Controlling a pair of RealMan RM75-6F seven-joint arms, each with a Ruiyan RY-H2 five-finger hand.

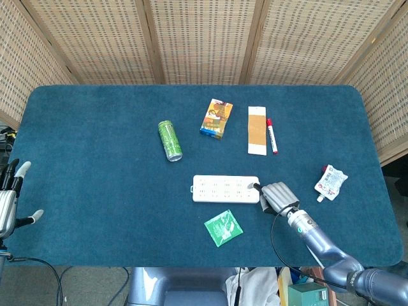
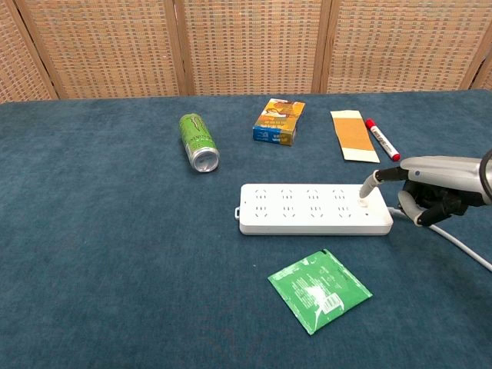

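Observation:
A white power strip (image 1: 226, 189) (image 2: 307, 209) lies flat near the table's front middle. My right hand (image 1: 279, 196) (image 2: 442, 188) is at its right end, where the cable leaves. One outstretched fingertip (image 2: 366, 190) touches the strip's top near that end, and the other fingers curl under the palm with nothing in them. My left hand (image 1: 9, 197) hangs off the table's left edge with its fingers apart, holding nothing. It appears only in the head view.
A green can (image 1: 169, 140) lies on its side left of centre. Behind the strip are a small printed box (image 1: 216, 118), a tan card (image 1: 257, 130) and a red marker (image 1: 271, 135). A green sachet (image 1: 223, 227) lies in front, and a white pouch (image 1: 330, 182) at right.

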